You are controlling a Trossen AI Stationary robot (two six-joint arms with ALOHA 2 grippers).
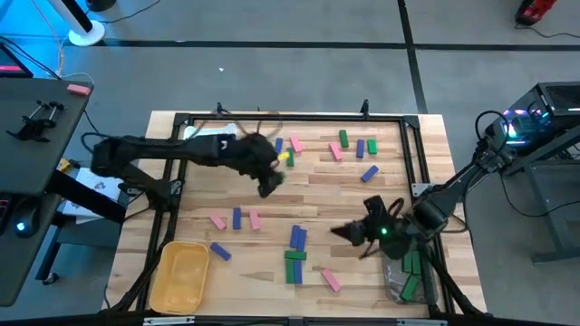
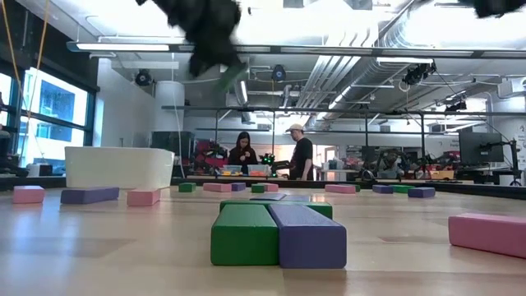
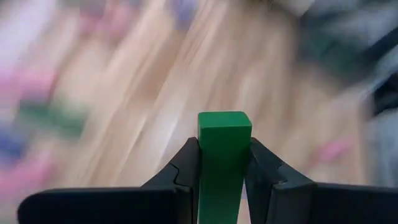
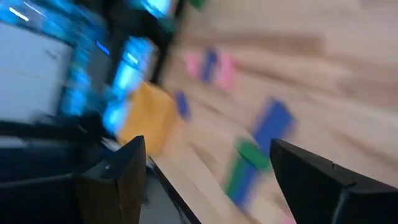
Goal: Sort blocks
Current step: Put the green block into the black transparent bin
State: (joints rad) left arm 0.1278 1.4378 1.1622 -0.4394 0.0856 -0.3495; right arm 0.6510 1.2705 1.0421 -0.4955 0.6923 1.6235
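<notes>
Yellow bin [image 1: 181, 276]: sitting at the table's front left corner.
Left gripper [image 1: 269, 184]: hanging above the table's middle-left, its fingers [image 3: 186, 168] clamping a green block [image 3: 224, 155] upright.
Blocks [image 1: 294, 254]: lying scattered across the wooden table [image 1: 272, 263], green, pink and blue-purple.
Right gripper [image 1: 349, 234]: hovering near the front right, its fingers standing wide apart, holding nothing.

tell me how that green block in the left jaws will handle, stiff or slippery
The green block looks rigid: its edges stay straight while clamped by the left gripper. Flat faces probably resist slipping. Its boxy shape shouldn't roll once set down.
</notes>
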